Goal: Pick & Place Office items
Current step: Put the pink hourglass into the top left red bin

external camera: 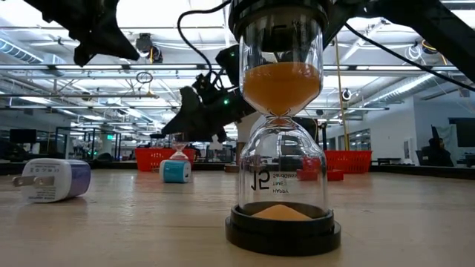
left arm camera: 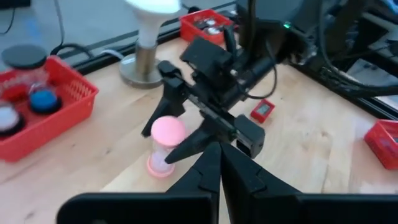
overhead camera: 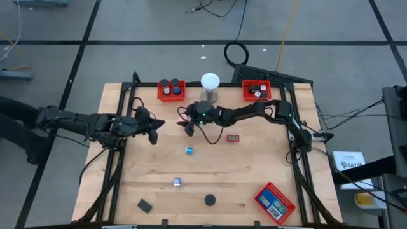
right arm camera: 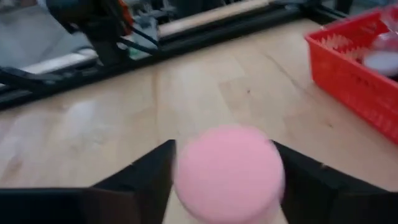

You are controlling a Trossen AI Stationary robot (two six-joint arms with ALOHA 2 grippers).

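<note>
My right gripper (left arm camera: 171, 134) straddles the pink sand timer (left arm camera: 165, 146) on the worktop (left arm camera: 298, 137), fingers spread beside it; left gripper (overhead camera: 152, 125) closed.

Grey floor (overhead camera: 127, 22) with dark seams is lying around the wooden table (overhead camera: 254, 172), cables (overhead camera: 213, 6) are trailing across it, and ceiling lights (external camera: 59, 70) are glowing over the hall.
</note>
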